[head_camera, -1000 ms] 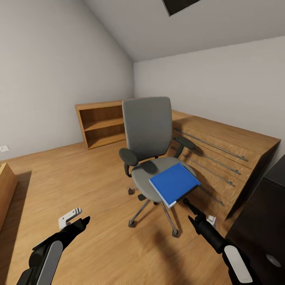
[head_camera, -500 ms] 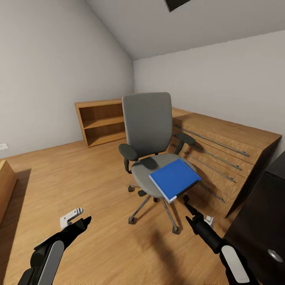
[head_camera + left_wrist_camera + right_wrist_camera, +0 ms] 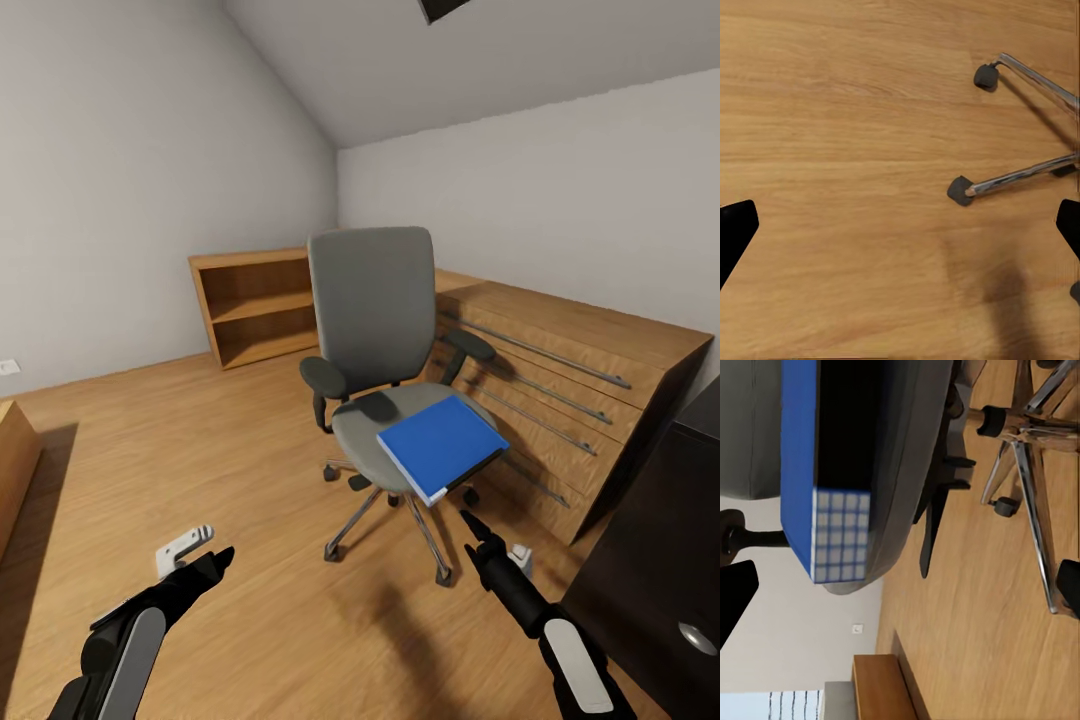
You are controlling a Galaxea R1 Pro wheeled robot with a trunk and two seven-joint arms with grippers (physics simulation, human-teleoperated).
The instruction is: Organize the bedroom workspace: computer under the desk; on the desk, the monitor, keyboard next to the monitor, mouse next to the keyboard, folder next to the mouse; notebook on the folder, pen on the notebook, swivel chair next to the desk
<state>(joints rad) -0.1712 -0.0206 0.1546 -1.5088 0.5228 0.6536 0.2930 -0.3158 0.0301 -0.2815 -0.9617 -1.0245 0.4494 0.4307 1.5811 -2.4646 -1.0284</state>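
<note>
The grey swivel chair [image 3: 372, 330] stands mid-room on the wood floor, with the blue folder [image 3: 440, 445] lying flat on the front right of its seat. My right gripper [image 3: 478, 530] is open, low and just in front of the folder's near corner, apart from it. In the right wrist view the folder's edge [image 3: 802, 457] lies ahead on the seat [image 3: 907, 457], between the spread fingers of the gripper [image 3: 900, 589]. My left gripper [image 3: 212, 548] is open over bare floor left of the chair; its wrist view [image 3: 900, 229] looks down on the chair's chrome legs [image 3: 1020, 176]. Desk, monitor, keyboard, mouse, notebook and pen are out of view.
A low wooden bookshelf [image 3: 255, 305] stands against the back wall. A wooden dresser [image 3: 570, 380] with metal rails runs along the right, close behind the chair. A dark cabinet [image 3: 660, 560] is at the right edge and a wooden piece [image 3: 15, 470] at the left edge.
The whole view has shifted slightly, so the chair sits a little higher in the picture. My right arm reaches a bit farther toward the folder. Both grippers stay open.
</note>
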